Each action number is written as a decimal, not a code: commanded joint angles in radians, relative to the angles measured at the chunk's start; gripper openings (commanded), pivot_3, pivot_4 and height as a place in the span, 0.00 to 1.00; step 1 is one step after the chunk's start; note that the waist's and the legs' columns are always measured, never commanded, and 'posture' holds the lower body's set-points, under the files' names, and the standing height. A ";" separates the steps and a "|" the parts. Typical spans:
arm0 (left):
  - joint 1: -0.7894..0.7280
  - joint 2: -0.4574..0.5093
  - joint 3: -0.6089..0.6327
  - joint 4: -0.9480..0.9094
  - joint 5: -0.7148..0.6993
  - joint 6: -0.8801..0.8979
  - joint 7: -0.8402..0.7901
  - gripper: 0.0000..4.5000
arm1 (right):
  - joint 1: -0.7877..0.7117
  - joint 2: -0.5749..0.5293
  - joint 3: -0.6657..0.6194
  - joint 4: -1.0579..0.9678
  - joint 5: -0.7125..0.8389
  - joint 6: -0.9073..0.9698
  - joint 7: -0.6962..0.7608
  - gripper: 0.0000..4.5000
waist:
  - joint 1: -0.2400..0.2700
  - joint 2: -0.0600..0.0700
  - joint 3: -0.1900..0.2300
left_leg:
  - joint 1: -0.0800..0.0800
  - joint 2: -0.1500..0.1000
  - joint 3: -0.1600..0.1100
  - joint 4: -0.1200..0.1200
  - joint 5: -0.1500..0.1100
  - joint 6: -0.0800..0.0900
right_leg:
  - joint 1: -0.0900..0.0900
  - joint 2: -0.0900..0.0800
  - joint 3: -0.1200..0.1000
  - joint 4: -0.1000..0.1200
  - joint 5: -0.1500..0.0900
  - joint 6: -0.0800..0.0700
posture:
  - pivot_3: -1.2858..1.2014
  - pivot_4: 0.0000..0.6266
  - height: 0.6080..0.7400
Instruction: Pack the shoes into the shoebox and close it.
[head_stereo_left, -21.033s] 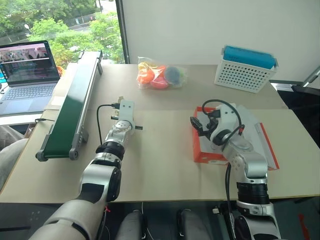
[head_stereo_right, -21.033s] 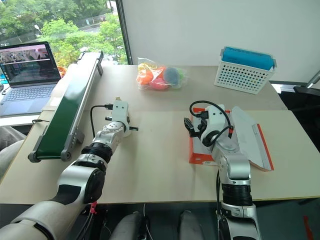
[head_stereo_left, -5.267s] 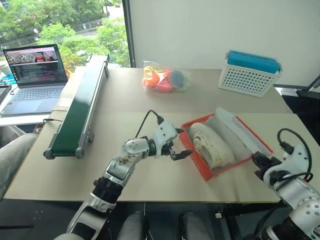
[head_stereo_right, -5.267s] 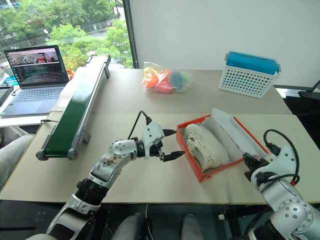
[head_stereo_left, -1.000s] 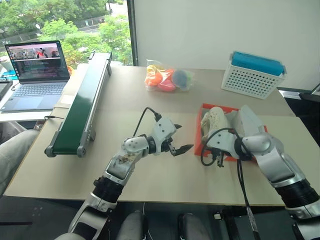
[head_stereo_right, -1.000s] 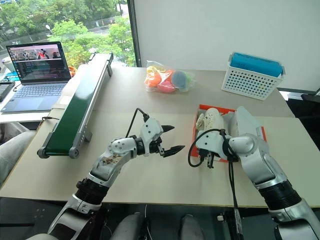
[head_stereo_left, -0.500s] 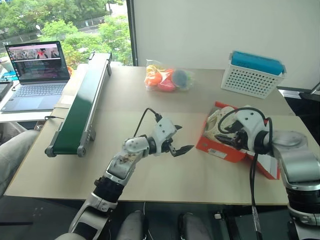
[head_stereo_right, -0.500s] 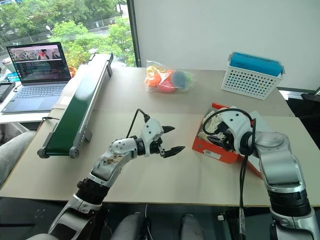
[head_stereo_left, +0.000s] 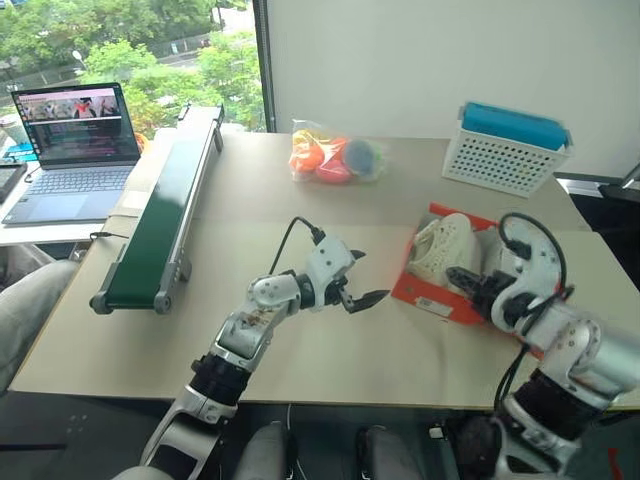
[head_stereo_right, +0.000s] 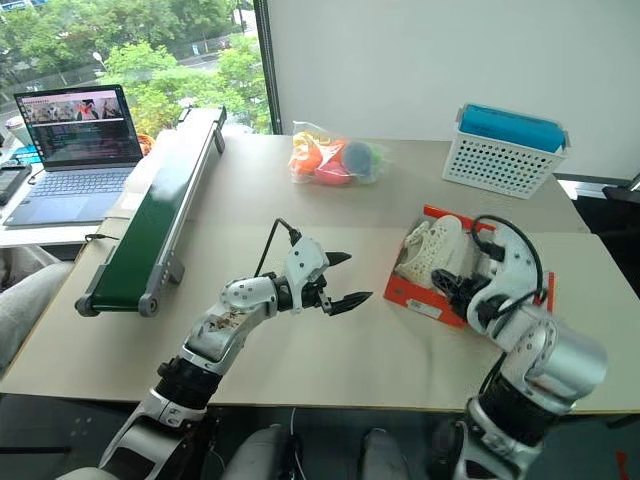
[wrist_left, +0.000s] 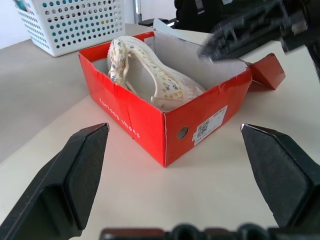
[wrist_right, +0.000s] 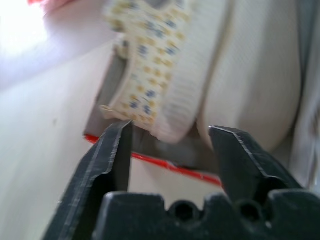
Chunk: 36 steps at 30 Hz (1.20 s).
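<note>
Closing at the shoes (head_stereo_left: 447, 247), the right gripper (wrist_right: 172, 145) hovers part-open at the open shoebox (head_stereo_left: 432, 295), which sits near the white basket (head_stereo_left: 506, 145) and toy bag (head_stereo_left: 333, 156), left gripper (head_stereo_left: 362, 280) spread wide beside it.

Orange-red shoebox (head_stereo_left: 435, 297) is showing a white inside; cream shoes (wrist_left: 150, 75) are sporting small blue-and-yellow dots; a white perforated basket (head_stereo_left: 505, 150) is wearing blue on top.
</note>
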 joint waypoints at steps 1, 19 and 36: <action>-0.002 0.001 0.008 -0.033 -0.002 -0.023 0.005 1.00 | 0.020 0.071 -0.065 -0.151 -0.001 0.008 -0.079 0.30 | -0.002 0.004 0.000 | -0.001 -0.001 0.001 0.000 0.000 0.000 | -0.001 0.000 0.001 0.000 0.000 0.000 | 0.52 0.24 0.73; -0.014 -0.002 0.000 -0.019 -0.008 -0.031 -0.019 1.00 | -0.056 0.152 -0.305 -0.107 -0.044 0.008 -0.299 0.02 | -0.018 0.010 0.000 | 0.000 -0.001 0.001 0.000 0.001 -0.001 | -0.001 0.002 0.002 0.001 0.000 0.001 | 0.52 0.24 0.73; -0.027 -0.009 0.002 -0.004 0.001 -0.048 -0.019 1.00 | -0.460 -0.100 -0.782 0.482 -0.073 -0.211 -0.577 0.02 | -0.026 0.013 0.001 | 0.000 -0.002 0.001 -0.001 0.001 -0.001 | -0.001 0.002 0.002 0.000 0.000 0.001 | 0.52 0.24 0.73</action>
